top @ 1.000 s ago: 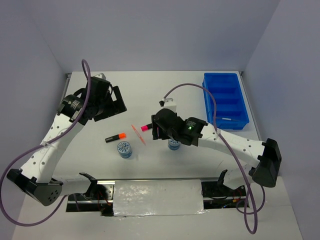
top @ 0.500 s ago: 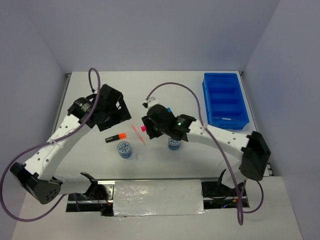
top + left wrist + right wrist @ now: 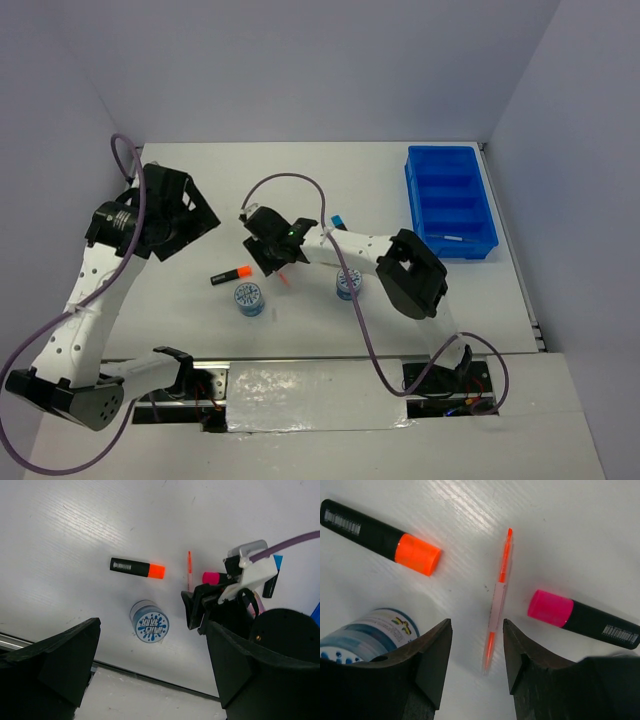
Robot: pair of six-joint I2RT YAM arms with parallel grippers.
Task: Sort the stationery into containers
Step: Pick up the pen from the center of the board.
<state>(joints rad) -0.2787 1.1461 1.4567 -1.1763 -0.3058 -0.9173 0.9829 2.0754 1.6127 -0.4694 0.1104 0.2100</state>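
The right tool (image 3: 476, 647) hangs just over the thin orange pen (image 3: 499, 590). Its 2 fingers (image 3: 432, 665) stand partly apart, 1 on each side of the pen's near end, and grip nothing. The pen lies flat on the white surface (image 3: 580, 525). Its long side points straight away from the tool, in line with the gap, so I think the fingers can drop and squeeze across it. The pink highlighter (image 3: 582, 616) lies just beside on the right, so the tool should go down straight. The left tool (image 3: 151, 630) is wide open, holds nothing, and is further off. The blue tray (image 3: 450, 200) sits well apart, on the far right.
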